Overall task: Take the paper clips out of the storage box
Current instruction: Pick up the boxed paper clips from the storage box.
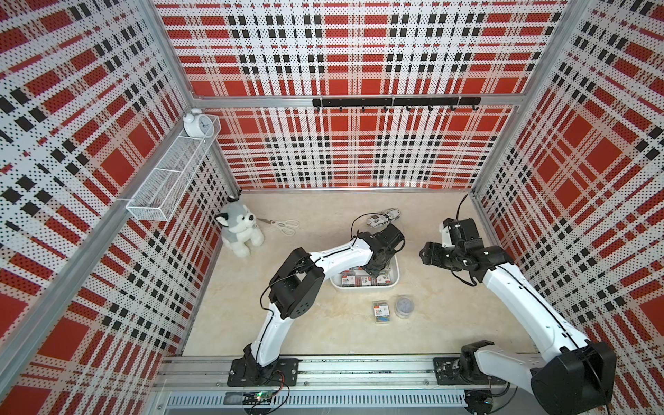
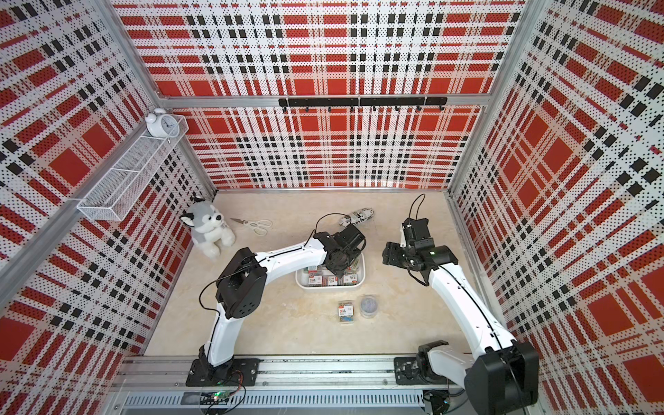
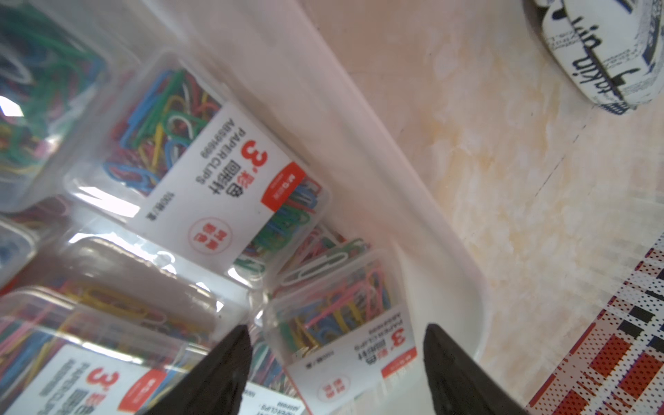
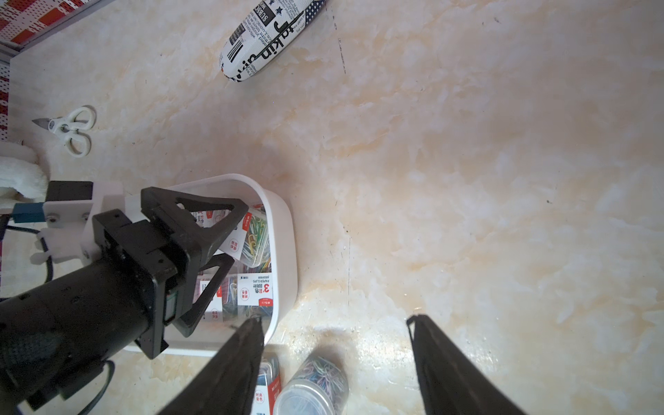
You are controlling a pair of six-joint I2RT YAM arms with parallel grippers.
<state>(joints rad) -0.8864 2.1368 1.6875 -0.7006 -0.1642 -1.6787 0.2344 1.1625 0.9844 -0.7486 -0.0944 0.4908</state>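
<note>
Far-left corner of the counter (image 1: 316,323): plush husky (image 1: 239,230) sitting upright. White-handled scissors (image 1: 285,226) lie flat just beside it, along the far edge.

Mid-counter: storage box (image 1: 396,273), white with low walls. Several paper-clip cases (image 3: 215,179) lie packed close inside, and the labels I can read face up (the arm hides the exact count). The left gripper (image 3: 336,330) is down inside the box. Its fingers (image 3: 230,363) stand on either side of a corner case (image 3: 341,312), which sits by a rounded corner of the box, close to the wall. Slim gaps seem to show at both tips, but I cannot tell whether the fingers press on that case.

Behind the box, near the far edge: printed pouch (image 1: 383,217), black on white.

In front of the box, toward the front edge: one loose case (image 1: 381,312) lies flat on the counter. The round tub (image 1: 405,305) stands upright just beside it on the right. Both are outside the box.

Right of the box: the right gripper (image 4: 334,319) hangs above bare counter, fingers spread wide with nothing between them.
</note>
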